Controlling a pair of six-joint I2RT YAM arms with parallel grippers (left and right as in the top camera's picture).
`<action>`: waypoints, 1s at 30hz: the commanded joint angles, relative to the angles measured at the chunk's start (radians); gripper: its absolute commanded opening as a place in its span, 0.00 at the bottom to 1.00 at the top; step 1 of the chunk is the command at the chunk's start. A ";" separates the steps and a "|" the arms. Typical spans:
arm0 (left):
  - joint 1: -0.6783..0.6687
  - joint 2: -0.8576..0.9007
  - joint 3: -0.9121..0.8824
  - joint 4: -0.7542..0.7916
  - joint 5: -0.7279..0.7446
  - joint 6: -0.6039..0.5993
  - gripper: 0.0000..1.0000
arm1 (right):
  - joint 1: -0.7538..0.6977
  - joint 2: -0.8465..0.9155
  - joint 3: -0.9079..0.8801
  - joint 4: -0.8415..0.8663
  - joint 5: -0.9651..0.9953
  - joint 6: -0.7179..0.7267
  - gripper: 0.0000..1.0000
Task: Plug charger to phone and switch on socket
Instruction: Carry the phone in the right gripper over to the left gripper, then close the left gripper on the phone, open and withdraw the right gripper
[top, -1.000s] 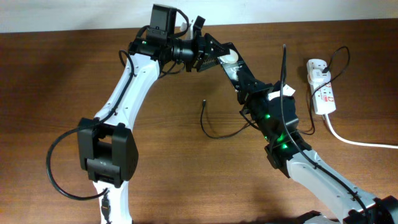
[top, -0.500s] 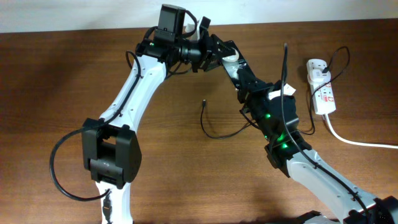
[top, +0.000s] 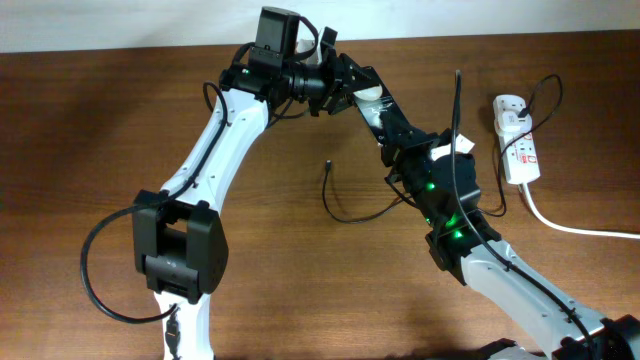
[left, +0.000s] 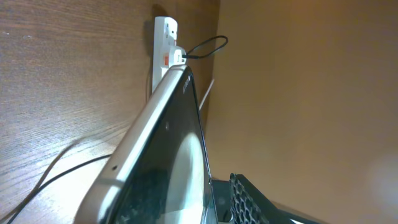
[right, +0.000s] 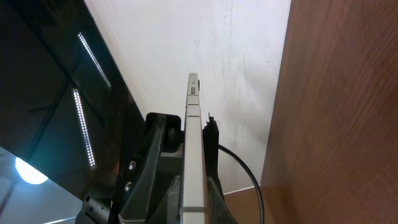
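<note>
The black phone (top: 371, 93) is held above the table at the back centre, one white round patch showing. My left gripper (top: 345, 85) is part open at its left end and my right gripper (top: 385, 118) is shut on its right end. In the left wrist view the phone (left: 168, 143) slants up the frame edge-on beside one meshed finger (left: 249, 199). In the right wrist view the phone (right: 193, 155) stands edge-on between my fingers (right: 194, 202). The charger cable (top: 345, 214) lies on the table, its tip (top: 328, 166) free. The white socket (top: 518, 140) lies at the far right and also shows in the left wrist view (left: 163, 37).
A thick white cord (top: 580, 228) runs from the socket to the right edge. A thin black cable (top: 458, 100) rises beside the right arm. The wooden table (top: 80, 120) meets a pale wall at the back.
My left arm has shifted a little right and back, the phone staying in place. The right arm, the cable and the socket have not moved.
</note>
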 joint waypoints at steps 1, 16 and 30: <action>-0.011 -0.033 0.001 0.010 -0.024 -0.025 0.38 | 0.008 0.002 0.034 0.014 -0.029 -0.007 0.04; -0.018 -0.033 0.001 0.021 -0.027 -0.025 0.09 | 0.008 0.002 0.034 0.014 -0.037 -0.006 0.04; -0.018 -0.033 0.001 0.024 -0.047 -0.059 0.00 | 0.006 0.002 0.034 0.014 -0.035 -0.006 0.15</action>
